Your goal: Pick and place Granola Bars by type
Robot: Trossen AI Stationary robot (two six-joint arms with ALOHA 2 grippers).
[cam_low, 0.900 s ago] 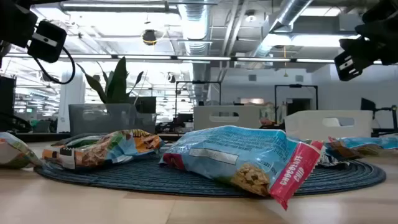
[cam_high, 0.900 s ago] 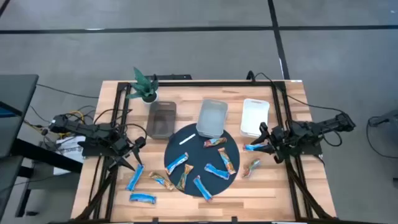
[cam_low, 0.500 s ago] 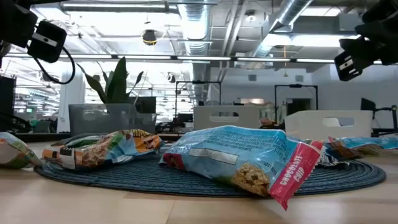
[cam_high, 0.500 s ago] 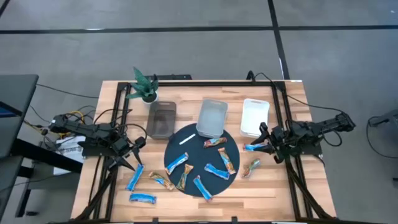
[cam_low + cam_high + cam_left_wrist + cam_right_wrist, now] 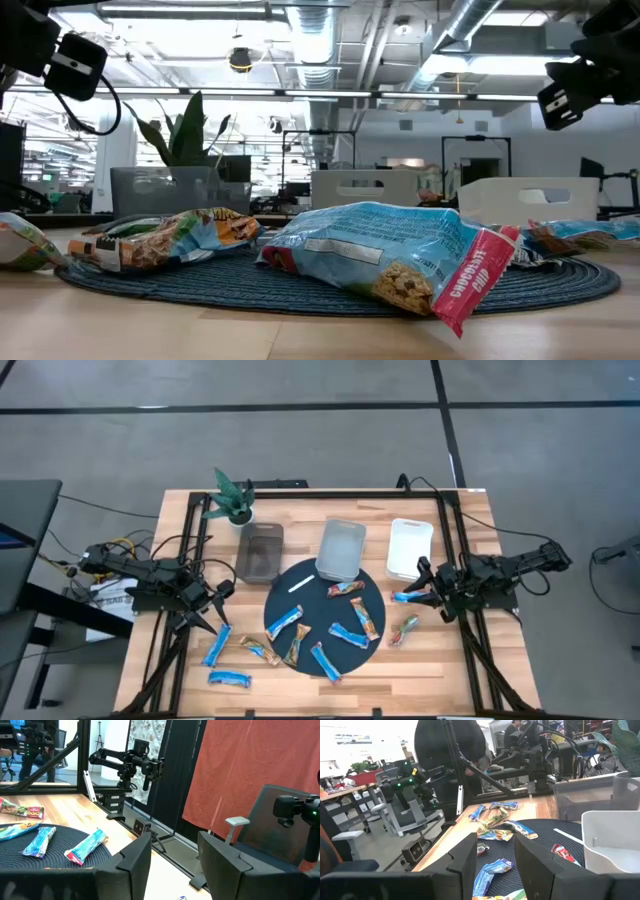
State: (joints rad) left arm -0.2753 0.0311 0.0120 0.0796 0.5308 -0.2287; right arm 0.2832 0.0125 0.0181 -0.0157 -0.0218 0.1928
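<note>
Overhead: Granola Bars (image 5: 349,633) lie scattered on a dark round mat (image 5: 275,606) and on the wooden table (image 5: 455,670) around it; three bins (image 5: 338,549) stand just beyond the mat. Left gripper (image 5: 222,592) waits at the table's left edge, right gripper (image 5: 420,573) at the right, beside a blue bar (image 5: 407,597).
Low view: a blue bar (image 5: 400,255) lies nearest, on the mat.
Left wrist view: fingers (image 5: 134,857) parted, nothing between them.
Right wrist view: fingers (image 5: 464,855) likewise parted, holding nothing.
</note>
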